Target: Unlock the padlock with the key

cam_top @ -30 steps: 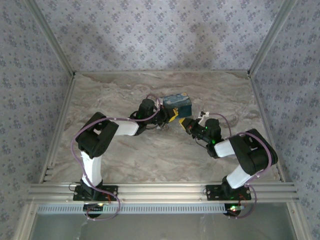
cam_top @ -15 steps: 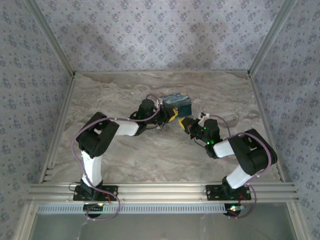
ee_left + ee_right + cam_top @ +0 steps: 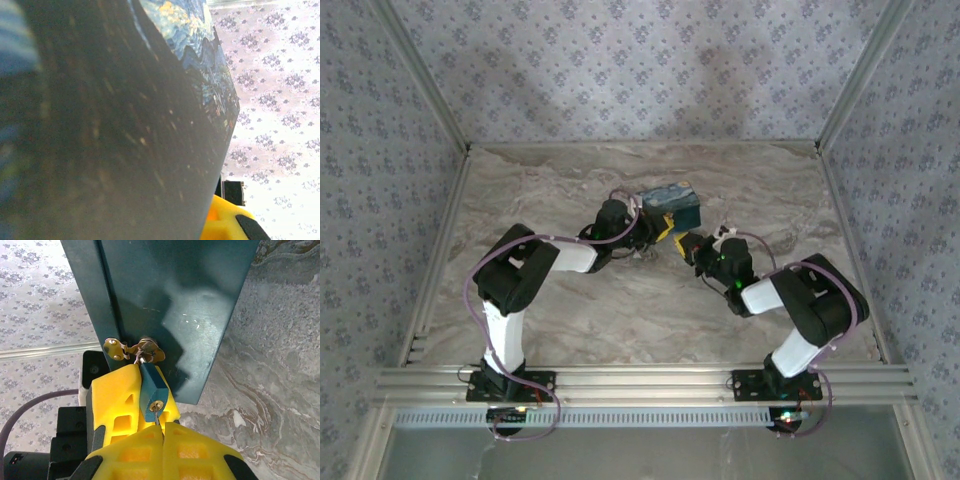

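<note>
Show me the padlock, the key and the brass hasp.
padlock (image 3: 149, 388): right wrist view, on its blue body.
key (image 3: 157, 418): right wrist view, on its thin metal blade.
brass hasp (image 3: 116, 348): right wrist view, on its left plate.

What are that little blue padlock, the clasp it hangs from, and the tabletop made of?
Padlock: blue painted or coated metal, likely, matt, with a brass-coloured keyhole core. Clasp: shiny gold-toned metal, it glints. Tabletop: marble pattern of grey-brown veins; real stone or printed laminate, I cannot tell.
</note>
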Tool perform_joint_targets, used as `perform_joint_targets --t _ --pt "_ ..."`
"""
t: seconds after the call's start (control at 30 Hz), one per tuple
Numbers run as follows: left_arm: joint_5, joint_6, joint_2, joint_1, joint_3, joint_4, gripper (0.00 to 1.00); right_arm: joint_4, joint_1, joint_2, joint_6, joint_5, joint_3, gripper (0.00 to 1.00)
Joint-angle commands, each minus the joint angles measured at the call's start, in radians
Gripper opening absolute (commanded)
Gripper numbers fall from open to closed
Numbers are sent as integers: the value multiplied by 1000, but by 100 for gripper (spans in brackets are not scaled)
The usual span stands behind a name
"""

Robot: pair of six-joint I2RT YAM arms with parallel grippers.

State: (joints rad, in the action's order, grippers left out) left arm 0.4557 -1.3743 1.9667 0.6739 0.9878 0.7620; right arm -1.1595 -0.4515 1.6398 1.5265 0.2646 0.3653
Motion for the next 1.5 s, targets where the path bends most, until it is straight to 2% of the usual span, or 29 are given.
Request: perform_joint_targets --t 0.0,0.13,0.5,0.63,0.93,1.17,1.3,1.4,1.47 --pt "149 -11 -21 50 -17 82 0 -84 5 63 18 -50 56 0" --pt "161 -13 -30 52 -29 100 0 -233 5 169 135 -43 75 0" --pt "199 -38 -35 52 -36 163 0 -221 44 204 85 35 93 0" --pt "220 -33 -39 55 -26 155 0 -235 44 246 96 56 116 0" --pt "266 -25 -37 78 -15 138 0 -199 37 229 82 68 148 0" --pt "258 6 -49 75 -22 98 0 -181 41 216 72 77 125 0" --pt "254 20 -54 74 -15 80 0 -235 44 246 141 86 126 0" --pt "234 22 -55 65 -19 80 0 -232 42 238 130 102 139 0" --pt "218 27 -60 54 -27 76 0 -217 45 231 125 111 133 9"
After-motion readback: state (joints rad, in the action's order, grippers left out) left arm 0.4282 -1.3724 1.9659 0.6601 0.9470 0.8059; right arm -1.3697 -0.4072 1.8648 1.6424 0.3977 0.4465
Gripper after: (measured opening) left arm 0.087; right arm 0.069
